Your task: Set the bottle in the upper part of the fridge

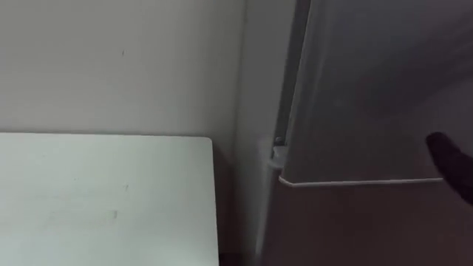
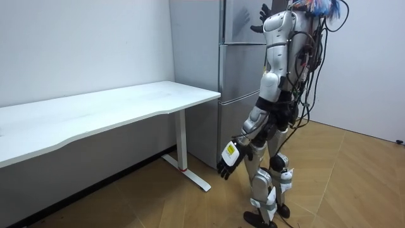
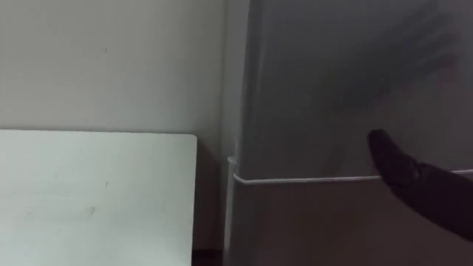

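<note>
The straight, spread fingers of the right hand [image 3: 414, 177] were held in front of the flat grey upper door [image 1: 369, 89] of the tall grey metal fridge [image 2: 237, 76], with nothing gripped in them. One dark fingertip was seen just above the thin white strip [image 1: 355, 182] that edged the door's lower rim. The arm was raised high from the shoulder, and the robot was stood close before the fridge on the brown wooden floor [image 2: 354, 183].

The left hand [image 2: 226, 161] was hung low beside the thigh, its fingers relaxed and empty. The bottle was held in neither hand, and its place could not be told.

At the door's left edge a narrow dark gap [image 1: 284, 111] was seen against the fridge body, so the door was judged not fully seated. An open hand in front of the door suggested that the door was about to be pushed shut, with the bottle perhaps already inside, though this could not be confirmed. For the next move, a steady push toward the cabinet was judged to be needed until that gap was closed.

The rectangular white tabletop [image 1: 111, 192] was stood just beside the fridge, to the robot's left, against the plain pale wall [image 1: 118, 66].
</note>
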`<state>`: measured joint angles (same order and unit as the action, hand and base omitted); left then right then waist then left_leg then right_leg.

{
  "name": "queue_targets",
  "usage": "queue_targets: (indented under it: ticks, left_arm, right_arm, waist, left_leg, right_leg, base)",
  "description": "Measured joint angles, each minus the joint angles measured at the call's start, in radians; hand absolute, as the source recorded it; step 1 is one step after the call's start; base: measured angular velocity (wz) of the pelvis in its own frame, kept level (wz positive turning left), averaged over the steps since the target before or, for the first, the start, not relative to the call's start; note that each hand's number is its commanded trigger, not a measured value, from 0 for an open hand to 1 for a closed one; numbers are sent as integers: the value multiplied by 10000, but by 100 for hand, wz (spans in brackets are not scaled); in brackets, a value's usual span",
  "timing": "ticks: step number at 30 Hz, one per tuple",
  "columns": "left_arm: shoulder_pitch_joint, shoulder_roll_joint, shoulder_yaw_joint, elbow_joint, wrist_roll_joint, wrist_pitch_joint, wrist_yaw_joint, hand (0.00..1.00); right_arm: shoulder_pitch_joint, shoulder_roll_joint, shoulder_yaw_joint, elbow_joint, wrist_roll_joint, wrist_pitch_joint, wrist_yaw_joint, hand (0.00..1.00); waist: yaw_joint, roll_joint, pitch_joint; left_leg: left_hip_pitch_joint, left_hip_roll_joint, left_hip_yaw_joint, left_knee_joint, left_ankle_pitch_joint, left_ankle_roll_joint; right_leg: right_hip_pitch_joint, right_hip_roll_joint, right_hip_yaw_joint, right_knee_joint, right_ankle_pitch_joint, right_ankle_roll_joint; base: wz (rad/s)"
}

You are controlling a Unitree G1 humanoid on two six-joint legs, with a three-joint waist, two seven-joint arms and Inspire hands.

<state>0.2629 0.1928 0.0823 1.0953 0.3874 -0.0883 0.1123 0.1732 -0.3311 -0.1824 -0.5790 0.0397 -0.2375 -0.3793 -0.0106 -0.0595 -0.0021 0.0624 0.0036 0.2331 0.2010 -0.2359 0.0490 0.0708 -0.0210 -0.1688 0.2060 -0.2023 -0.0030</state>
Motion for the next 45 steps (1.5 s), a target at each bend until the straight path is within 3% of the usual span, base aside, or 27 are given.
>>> queue_targets:
  ticks: [7, 14, 26, 37, 45]
  left_arm:
    - [51, 9, -79, -259, 0, 184, 64, 0]
    - [54, 10, -119, -254, -3, 388, 64, 0]
    - [17, 120, -272, -453, -5, 465, 27, 0]
    - [33, 128, -169, -868, -26, 468, -120, 0]
    - [3, 111, -88, -1072, -21, 636, -171, 0]
  right_arm:
    - [2, 11, 129, 149, -12, 217, 969, 0]
    - [4, 65, 418, 242, -57, 469, 1545, 0]
    - [7, 76, 521, 764, -138, 646, 2159, 0]
    - [0, 65, 508, 1118, -376, 593, 2202, 0]
    - [-259, 66, 507, 2320, -851, 113, 2083, 0]
  waist:
    - [-55, 135, -17]
    - [-109, 67, 2]
    - [-103, 10, -32]
    - [-49, -1, -26]
    - [136, 57, -1]
  left_leg:
    - [5, 33, 8, -25, 2, -3]
    - [-19, 47, -1, 34, 2, -6]
    - [-91, 46, -105, 68, 3, -4]
    - [-3, 42, -194, 57, 5, -6]
    - [-10, 37, -334, 235, -3, 10]
  right_leg:
    - [34, 25, -10, 0, 20, -30]
    - [49, 28, -35, -1, 34, -50]
    - [59, 1, -273, -16, 53, -46]
    - [174, 2, -315, -41, 58, -44]
    - [281, -84, -392, -24, 116, -32]
  base:
    - [0]
    - [0]
    - [2]
    - [0]
    - [2]
